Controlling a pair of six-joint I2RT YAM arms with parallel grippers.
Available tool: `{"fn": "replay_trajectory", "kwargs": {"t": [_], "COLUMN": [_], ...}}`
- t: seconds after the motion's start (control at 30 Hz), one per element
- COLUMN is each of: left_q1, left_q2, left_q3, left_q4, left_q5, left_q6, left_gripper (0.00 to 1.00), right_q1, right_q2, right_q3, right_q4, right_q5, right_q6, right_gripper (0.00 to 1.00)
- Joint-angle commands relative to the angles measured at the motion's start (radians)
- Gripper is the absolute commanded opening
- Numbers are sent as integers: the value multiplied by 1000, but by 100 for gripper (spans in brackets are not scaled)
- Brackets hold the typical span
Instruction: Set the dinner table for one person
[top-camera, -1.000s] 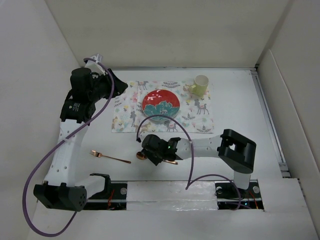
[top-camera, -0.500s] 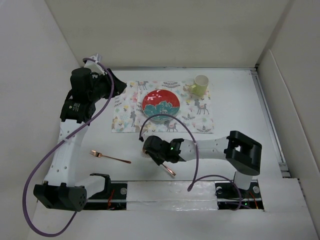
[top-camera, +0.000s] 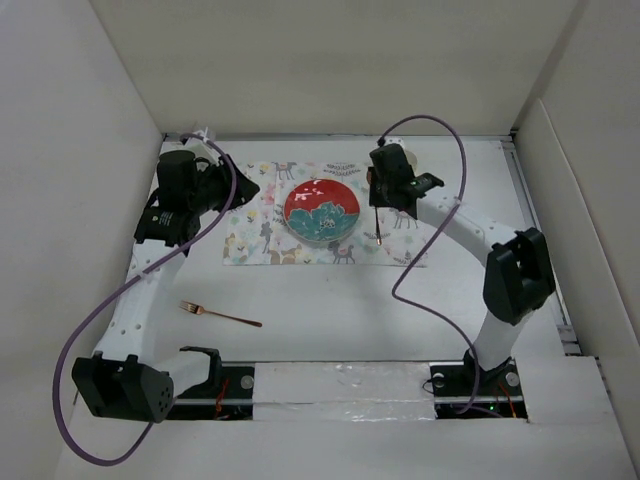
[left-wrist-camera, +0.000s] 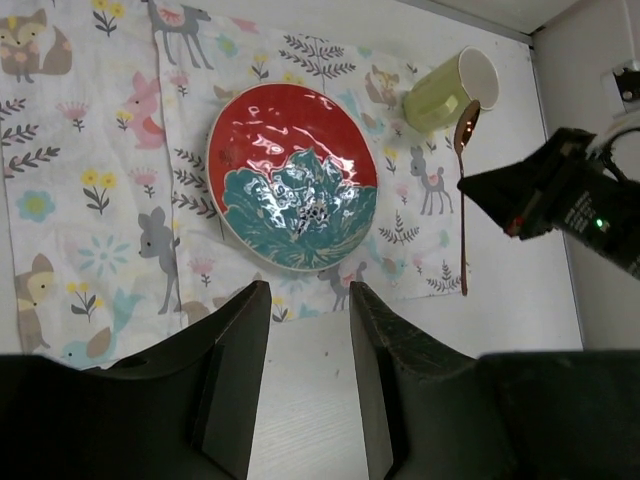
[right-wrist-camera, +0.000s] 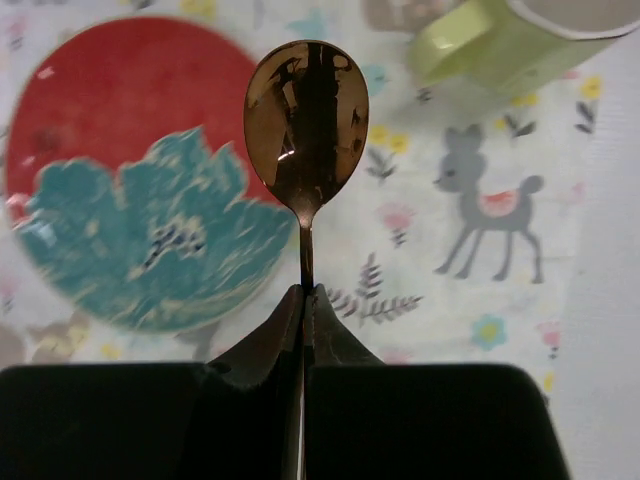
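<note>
From above, the dinner table (top-camera: 330, 300) spreads beneath both arms, carrying a placemat (top-camera: 255, 235), a plate (top-camera: 321, 211) and a fork (top-camera: 220, 315). In the left wrist view, the left gripper (left-wrist-camera: 307, 300) stands parted, grasping nothing. In the right wrist view, the right gripper (right-wrist-camera: 303, 300) is clenched on a spoon (right-wrist-camera: 305, 120) above the placemat.

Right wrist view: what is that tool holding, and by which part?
The right tool pinches a copper-coloured spoon by its thin handle, a little below the bowl. The left tool holds nothing.
</note>
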Motion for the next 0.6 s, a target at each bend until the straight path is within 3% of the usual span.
{"fn": "replay_trajectory", "kwargs": {"t": [0.0,0.17,0.57], "left_q1": [-4,-4,-4], "left_q2": [-27,-26,-3], "left_q3": [-26,-46,-66], "left_q4": [68,77,68], "left_q5": [21,24,23], "left_q6": [-5,-5,5], "left_gripper": [34,34,34], "right_q1": [-52,-127,-136], "right_q2": [87,207,368], "right_q3": [77,183,264], "right_q4": [-50,-90,-88], "right_q5": [12,6,-19], "right_q6": [-20,-28,-47], "right_gripper": [0,0,0]}}
